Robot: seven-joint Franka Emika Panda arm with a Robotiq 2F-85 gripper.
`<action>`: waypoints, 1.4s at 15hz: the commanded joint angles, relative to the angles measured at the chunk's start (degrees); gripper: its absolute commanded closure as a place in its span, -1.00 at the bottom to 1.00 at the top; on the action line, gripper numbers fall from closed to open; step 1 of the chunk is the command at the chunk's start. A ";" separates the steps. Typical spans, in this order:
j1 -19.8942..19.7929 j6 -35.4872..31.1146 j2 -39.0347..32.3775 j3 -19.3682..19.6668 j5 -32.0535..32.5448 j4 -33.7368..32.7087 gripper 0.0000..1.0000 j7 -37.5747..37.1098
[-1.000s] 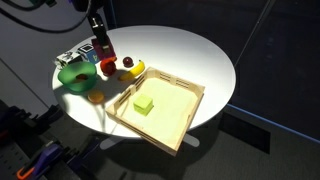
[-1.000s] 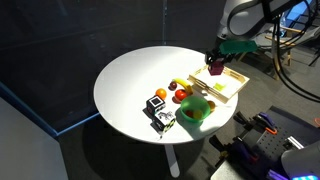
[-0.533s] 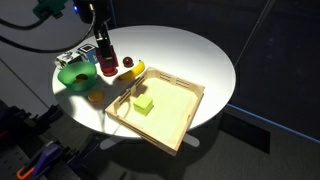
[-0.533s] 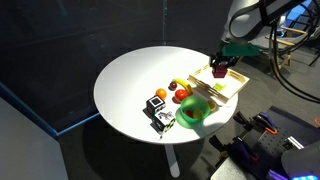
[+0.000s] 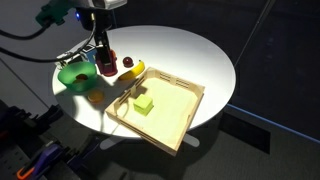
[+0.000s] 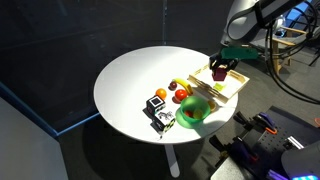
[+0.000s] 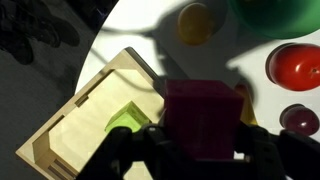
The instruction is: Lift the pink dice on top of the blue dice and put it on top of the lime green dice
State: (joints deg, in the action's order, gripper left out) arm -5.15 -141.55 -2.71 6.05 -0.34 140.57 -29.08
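Observation:
My gripper (image 7: 203, 148) is shut on the pink dice (image 7: 203, 115), a magenta cube that fills the middle of the wrist view. In both exterior views the gripper (image 5: 105, 62) (image 6: 220, 68) holds the pink dice (image 5: 107, 69) (image 6: 217, 72) above the table, near the fruits and beside the wooden tray. The lime green dice (image 5: 144, 103) (image 7: 127, 120) lies inside the wooden tray (image 5: 185, 118) (image 7: 80, 125) (image 6: 232, 90), apart from the gripper. The blue dice is visible behind the bowl in the first exterior view.
A dark green bowl (image 5: 74, 76) (image 6: 193, 111) stands near the table edge. A red fruit (image 7: 297, 66) (image 6: 182, 97), a dark plum (image 5: 128, 64), a yellow fruit (image 5: 139, 68) and an orange one (image 5: 95, 96) lie beside the tray. A black-and-white box (image 6: 159, 105) sits by the bowl.
The gripper has moved a short way down and toward the tray with the pink dice still held. Nothing else has moved.

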 commanded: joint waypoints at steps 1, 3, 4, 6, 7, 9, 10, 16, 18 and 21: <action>0.13 0.11 0.01 0.14 -0.01 -0.07 0.00 0.02; 0.13 0.11 0.01 0.14 -0.02 -0.07 0.00 0.02; 0.13 0.11 0.01 0.14 -0.02 -0.07 0.00 0.02; 0.13 0.11 0.01 0.14 -0.02 -0.07 0.00 0.02; 0.13 0.11 0.01 0.14 -0.02 -0.07 0.00 0.02; 0.13 0.11 0.01 0.14 -0.02 -0.07 0.00 0.02; 0.13 0.11 0.01 0.14 -0.02 -0.07 0.00 0.02; -0.31 0.15 -0.67 0.75 -0.17 -0.97 0.50 0.05; -0.40 0.13 -1.10 1.09 -0.30 -1.37 0.50 0.02; -0.62 0.07 -1.82 1.76 -0.30 -1.95 0.50 0.08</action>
State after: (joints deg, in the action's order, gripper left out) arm -5.19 -141.55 -3.49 7.29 -0.35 140.14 -29.08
